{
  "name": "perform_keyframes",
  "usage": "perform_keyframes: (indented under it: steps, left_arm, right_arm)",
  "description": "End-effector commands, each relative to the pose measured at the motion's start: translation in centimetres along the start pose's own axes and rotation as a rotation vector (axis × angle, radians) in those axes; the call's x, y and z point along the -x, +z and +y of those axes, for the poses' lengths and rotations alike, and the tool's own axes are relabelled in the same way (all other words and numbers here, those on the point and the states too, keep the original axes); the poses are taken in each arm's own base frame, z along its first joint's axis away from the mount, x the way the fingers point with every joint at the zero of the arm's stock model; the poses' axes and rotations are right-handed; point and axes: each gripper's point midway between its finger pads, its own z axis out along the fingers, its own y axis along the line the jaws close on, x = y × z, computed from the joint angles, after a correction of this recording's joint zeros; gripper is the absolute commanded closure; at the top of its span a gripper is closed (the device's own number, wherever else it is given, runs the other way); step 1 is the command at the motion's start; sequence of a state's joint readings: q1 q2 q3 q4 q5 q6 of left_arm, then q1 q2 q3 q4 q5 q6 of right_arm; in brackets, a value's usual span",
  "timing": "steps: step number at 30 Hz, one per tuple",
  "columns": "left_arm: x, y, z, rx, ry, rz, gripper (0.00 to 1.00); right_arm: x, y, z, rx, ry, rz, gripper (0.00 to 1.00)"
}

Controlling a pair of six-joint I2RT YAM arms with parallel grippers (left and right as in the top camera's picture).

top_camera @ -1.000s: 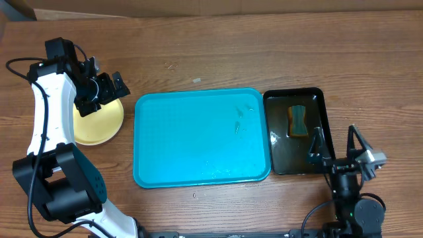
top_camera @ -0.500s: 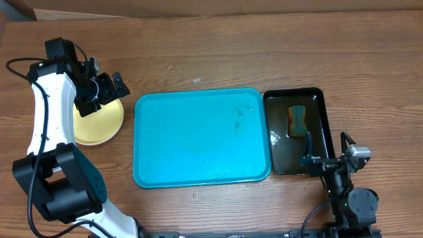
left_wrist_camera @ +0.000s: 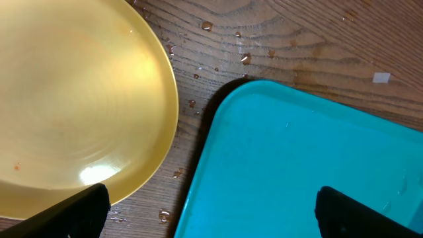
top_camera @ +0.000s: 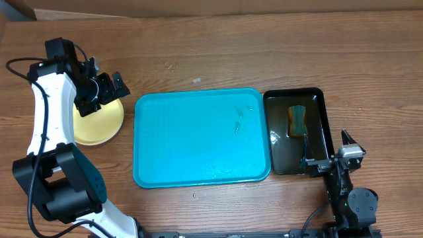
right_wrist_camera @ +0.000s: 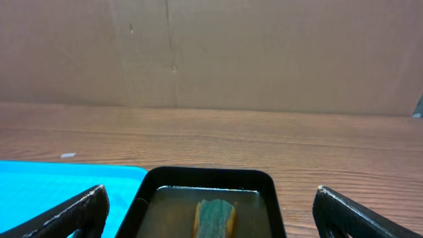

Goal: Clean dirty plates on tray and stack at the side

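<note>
Left gripper point(top_camera: 109, 87) spread wide, empty, above yellow plate point(top_camera: 99, 125) edge; right gripper point(top_camera: 328, 157) spread wide, empty.

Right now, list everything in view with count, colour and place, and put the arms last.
table: one, brown wood, under everything
turquoise tray: one, turquoise, table centre, no plates on it
plate: one showing, pale yellow, on the table left of the turquoise tray
black tray: one, glossy black, right beside the turquoise tray, holds liquid
sponge: one, yellow with green top, in the black tray
water drops: several, clear, on the wood between plate and turquoise tray
left gripper: open, above the plate
right gripper: open, by the black tray's near right corner
</note>
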State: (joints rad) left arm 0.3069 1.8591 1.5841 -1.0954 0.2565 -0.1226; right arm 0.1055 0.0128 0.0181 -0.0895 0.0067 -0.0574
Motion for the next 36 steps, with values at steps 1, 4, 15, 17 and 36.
perform_keyframes:
  steps: [1,4,15,17,36]
  left_arm:
    - [0.5,-1.2,-0.6,-0.004,0.035,-0.037,0.00]
    - [0.5,-1.2,-0.6,-0.004,0.035,-0.037,0.00]
    - [0.5,-1.2,-0.6,-0.004,0.035,-0.037,0.00]
    - [0.5,-1.2,-0.6,-0.004,0.035,-0.037,0.00]
    - [-0.1,-10.4,-4.3,-0.041,0.133,-0.277,0.00]
  right_arm:
    - [-0.1,0.0,0.0,-0.001,-0.022,-0.005,0.00]
    - [-0.1,0.0,0.0,-0.001,-0.022,-0.005,0.00]
    - [-0.1,0.0,0.0,-0.001,-0.022,-0.005,0.00]
    - [-0.1,0.0,0.0,-0.001,-0.022,-0.005,0.00]
    - [-0.1,0.0,0.0,-0.001,-0.022,-0.005,0.00]
